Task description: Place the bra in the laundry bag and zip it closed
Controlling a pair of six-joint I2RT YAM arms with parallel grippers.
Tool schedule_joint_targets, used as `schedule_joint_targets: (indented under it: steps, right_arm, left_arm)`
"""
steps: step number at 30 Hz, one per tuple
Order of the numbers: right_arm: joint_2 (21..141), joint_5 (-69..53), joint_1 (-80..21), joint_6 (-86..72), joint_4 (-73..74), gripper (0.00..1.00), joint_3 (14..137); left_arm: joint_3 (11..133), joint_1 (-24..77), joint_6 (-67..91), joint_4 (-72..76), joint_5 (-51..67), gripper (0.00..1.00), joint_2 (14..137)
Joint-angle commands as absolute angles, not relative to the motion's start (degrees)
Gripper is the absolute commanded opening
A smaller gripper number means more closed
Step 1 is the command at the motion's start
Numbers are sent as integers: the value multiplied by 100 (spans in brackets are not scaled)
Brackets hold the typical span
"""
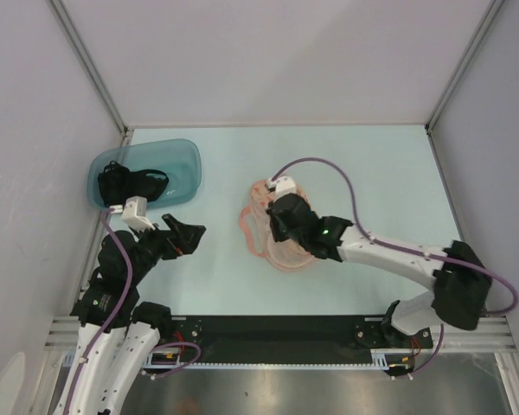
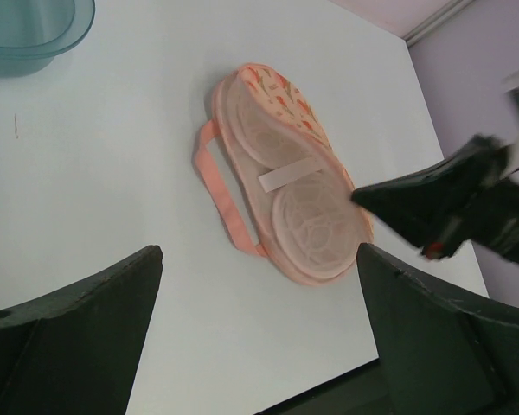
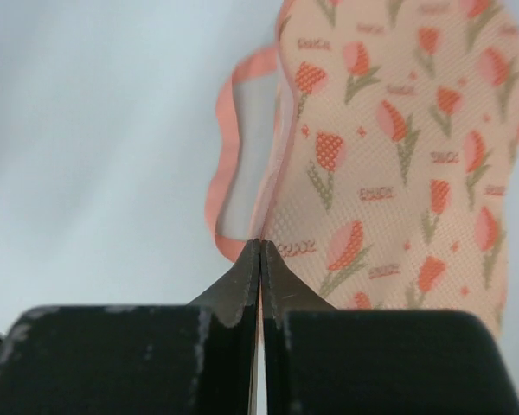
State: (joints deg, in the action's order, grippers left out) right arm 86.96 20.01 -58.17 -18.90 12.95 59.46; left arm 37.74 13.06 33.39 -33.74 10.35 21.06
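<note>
The laundry bag (image 1: 272, 251) lies at mid-table, a peach two-lobed pouch. Its pale mesh side with a white label (image 2: 285, 190) faces the left wrist view; its tulip-printed side (image 3: 398, 173) fills the right wrist view. My right gripper (image 3: 259, 246) is shut on the bag's rim beside the pink strap (image 3: 225, 173), with a thin sliver of fabric between the jaws. From above, the right gripper (image 1: 277, 229) sits over the bag's middle. The black bra (image 1: 134, 183) lies in the teal tub (image 1: 186, 160). My left gripper (image 2: 259, 328) hangs open and empty between tub and bag.
The teal tub stands at the far left, near the left wall, and its corner (image 2: 35, 35) shows in the left wrist view. A purple cable (image 1: 329, 169) arcs over the table behind the right wrist. Walls close the back and both sides.
</note>
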Motion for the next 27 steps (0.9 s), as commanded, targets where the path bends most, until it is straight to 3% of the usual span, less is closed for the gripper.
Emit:
schedule_joint_targets:
  steps: [1, 6, 11, 13, 15, 16, 19, 24, 27]
  right_arm:
    - [7447, 1469, -5108, -2618, 1222, 0, 5785]
    - [6419, 637, -3774, -3049, 1257, 0, 5125]
    - [5854, -640, -1298, -3638, 1440, 0, 3974]
    - [5705, -861, -819, -3604, 1581, 0, 3562]
    - [5643, -792, -379, -3455, 1871, 14, 3402]
    - [5625, -669, -334, -3376, 1976, 38, 3393]
    - [5590, -203, -378, -3015, 2469, 70, 3655]
    - [5695, 1299, -1105, -2655, 3172, 94, 4559]
    - [5958, 1819, -1597, -2391, 3261, 100, 4981]
  left_arm:
    - [3877, 1310, 3383, -3191, 1204, 100, 2223]
    - [3718, 1310, 3463, -3041, 1660, 99, 2460]
    - [3639, 1310, 3481, -3015, 1837, 97, 2602]
    - [3656, 1310, 3498, -3050, 1670, 97, 2566]
    - [3709, 1310, 3507, -3067, 1522, 98, 2558]
    - [3831, 1310, 3498, -3093, 1425, 98, 2592]
    - [4251, 1310, 3402, -3295, 760, 100, 2926]
    - [5316, 1003, 3059, -3551, -289, 100, 4477]
    - [5975, 441, 2910, -3375, -212, 100, 5499]
